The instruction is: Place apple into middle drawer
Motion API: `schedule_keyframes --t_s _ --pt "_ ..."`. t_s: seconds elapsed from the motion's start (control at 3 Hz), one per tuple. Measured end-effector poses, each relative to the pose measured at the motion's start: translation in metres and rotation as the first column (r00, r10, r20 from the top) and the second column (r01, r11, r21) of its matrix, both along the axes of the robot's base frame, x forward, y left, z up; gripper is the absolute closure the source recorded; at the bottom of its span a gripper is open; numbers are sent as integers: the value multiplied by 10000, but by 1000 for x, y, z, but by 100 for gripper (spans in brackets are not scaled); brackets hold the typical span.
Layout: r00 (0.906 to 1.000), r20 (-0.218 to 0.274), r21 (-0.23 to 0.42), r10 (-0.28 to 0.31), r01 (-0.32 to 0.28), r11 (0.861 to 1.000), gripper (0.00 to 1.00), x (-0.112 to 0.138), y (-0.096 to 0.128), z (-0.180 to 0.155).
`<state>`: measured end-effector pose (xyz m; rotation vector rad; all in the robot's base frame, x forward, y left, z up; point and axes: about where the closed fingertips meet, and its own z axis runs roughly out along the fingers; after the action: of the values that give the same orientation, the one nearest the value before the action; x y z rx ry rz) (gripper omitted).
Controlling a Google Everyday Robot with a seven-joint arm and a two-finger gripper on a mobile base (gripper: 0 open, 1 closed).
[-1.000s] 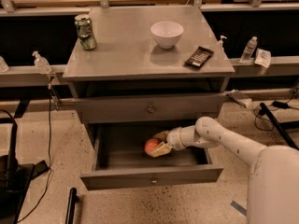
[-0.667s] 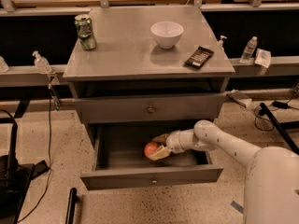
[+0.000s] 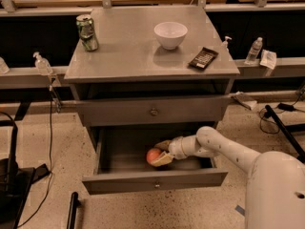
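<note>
The middle drawer (image 3: 155, 180) is pulled open below the shut upper drawer front (image 3: 153, 111). The red-orange apple (image 3: 153, 155) is inside the open drawer, near its middle, low by the drawer floor. My gripper (image 3: 161, 152) reaches into the drawer from the right, and its tan fingers (image 3: 162, 160) sit around the apple, one behind it and one in front. The white arm runs back to the lower right.
On the cabinet top (image 3: 124, 56) stand a green can (image 3: 87, 32) at the back left, a white bowl (image 3: 170, 34) and a dark flat packet (image 3: 203, 58) at the right. Bottles (image 3: 254, 50) stand on side ledges. Cables and a black stand lie on the floor at left.
The gripper and the apple have shifted only slightly within the drawer. Nothing else has moved.
</note>
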<state>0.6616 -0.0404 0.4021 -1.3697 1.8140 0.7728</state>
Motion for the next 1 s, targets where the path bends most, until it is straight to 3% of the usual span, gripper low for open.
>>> schedule_keyframes --t_s 1.0 --pt "9999 -68 47 108 -107 9999 13 -3 8 -3"
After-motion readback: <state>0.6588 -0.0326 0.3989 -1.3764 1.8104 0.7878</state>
